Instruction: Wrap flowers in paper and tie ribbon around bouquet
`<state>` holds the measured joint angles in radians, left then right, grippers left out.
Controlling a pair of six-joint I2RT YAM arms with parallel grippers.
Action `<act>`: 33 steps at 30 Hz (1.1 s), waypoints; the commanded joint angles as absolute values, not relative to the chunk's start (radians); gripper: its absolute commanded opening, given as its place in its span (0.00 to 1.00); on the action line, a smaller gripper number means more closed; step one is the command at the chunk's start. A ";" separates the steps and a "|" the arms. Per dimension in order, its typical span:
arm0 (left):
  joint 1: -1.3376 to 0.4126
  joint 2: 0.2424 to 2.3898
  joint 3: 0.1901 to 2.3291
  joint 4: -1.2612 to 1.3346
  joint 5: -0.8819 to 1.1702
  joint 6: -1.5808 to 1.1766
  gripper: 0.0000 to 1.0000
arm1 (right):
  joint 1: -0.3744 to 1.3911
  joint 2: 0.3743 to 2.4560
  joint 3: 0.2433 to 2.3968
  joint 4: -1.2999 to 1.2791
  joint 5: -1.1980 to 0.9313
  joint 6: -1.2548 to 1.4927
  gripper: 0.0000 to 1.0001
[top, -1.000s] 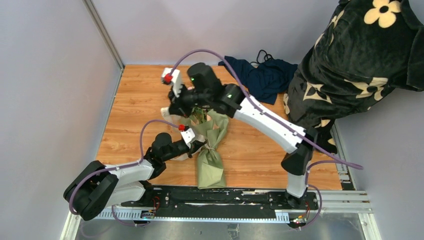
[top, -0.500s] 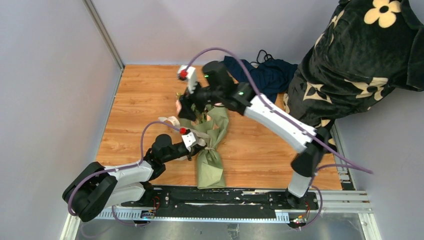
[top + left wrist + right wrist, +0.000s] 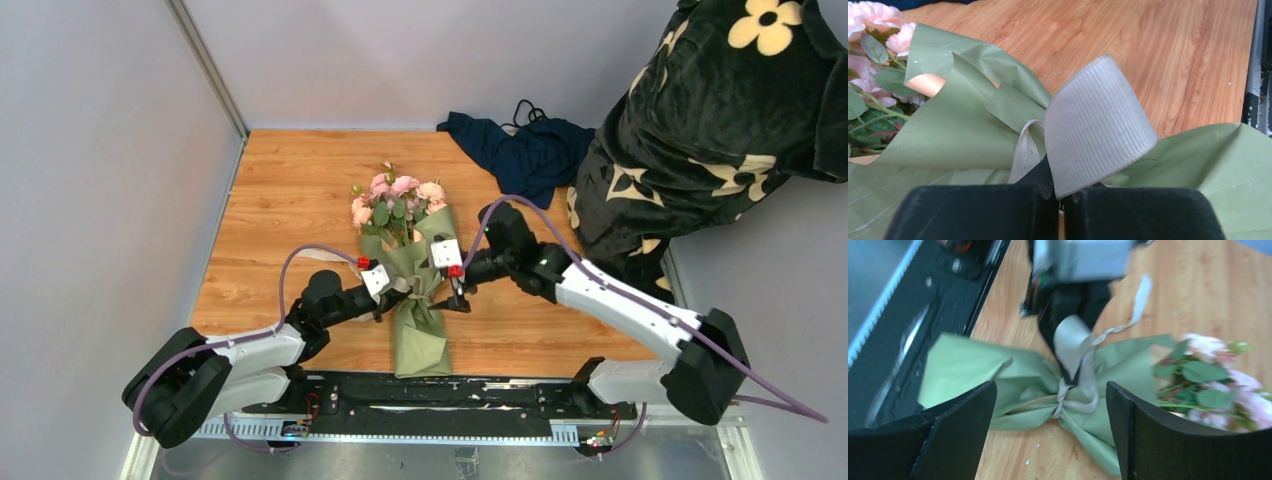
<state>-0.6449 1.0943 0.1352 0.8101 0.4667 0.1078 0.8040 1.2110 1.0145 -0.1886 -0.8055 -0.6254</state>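
The bouquet lies on the wooden table, its flowers (image 3: 397,195) pointing away from me and the sage-green paper (image 3: 419,340) flaring toward the near edge. A cream ribbon (image 3: 412,290) is knotted round its narrow waist. My left gripper (image 3: 390,292) is on the waist's left side, shut on a ribbon loop (image 3: 1098,125) that curls up from its jaws (image 3: 1060,197). On the waist's right side my right gripper (image 3: 457,298) is open and holds nothing. In the right wrist view the ribbon knot (image 3: 1073,395) shows between its fingers (image 3: 955,430), with the paper (image 3: 973,370) and flowers (image 3: 1208,365) to either side.
A dark navy cloth (image 3: 530,150) lies bunched at the table's far right. A person in black fabric with cream flower prints (image 3: 720,130) stands at the right edge. The black mounting rail (image 3: 450,395) runs along the near edge. Grey walls close in the left and back.
My right arm has swung back from over the blooms to the right of the bouquet's waist, and its gripper has opened. The flowers are now uncovered. The left arm has barely moved.
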 commanded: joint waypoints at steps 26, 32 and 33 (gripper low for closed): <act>-0.655 1.119 0.142 0.824 0.465 0.122 0.00 | 0.819 1.744 1.498 -1.022 -1.143 -1.855 0.61; -0.655 1.131 0.143 0.825 0.474 0.120 0.00 | 0.829 1.747 1.505 -1.029 -1.098 -1.826 0.68; -0.655 1.132 0.145 0.824 0.473 0.120 0.00 | 0.833 1.748 1.506 -1.012 -1.098 -1.811 0.66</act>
<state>-0.6449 1.1202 0.1280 0.8101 0.4671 0.1196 0.8116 1.7329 1.4830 -0.9749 -1.1145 -1.8118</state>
